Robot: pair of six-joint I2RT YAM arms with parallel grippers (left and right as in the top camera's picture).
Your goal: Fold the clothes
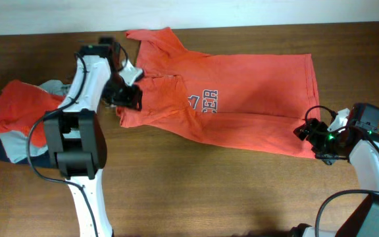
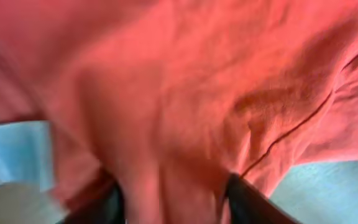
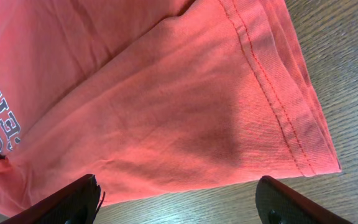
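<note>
A large orange-red T-shirt (image 1: 242, 105) with white-and-dark chest lettering (image 1: 204, 100) lies partly folded across the wooden table. My left gripper (image 1: 129, 99) is at its left end, near the collar, closing on a bunch of the shirt's fabric (image 2: 173, 186) that fills the left wrist view. My right gripper (image 1: 316, 139) sits at the shirt's lower right hem corner; in the right wrist view its fingers (image 3: 179, 202) are spread wide and empty over the fold edge and hem (image 3: 272, 93). A pile of smaller orange-red, grey-blue and navy pieces (image 1: 15, 122) lies at the left.
The table's far edge (image 1: 242, 25) runs just behind the shirt. Bare wood (image 1: 209, 191) lies in front of the shirt. The left arm reaches past the pile of garments.
</note>
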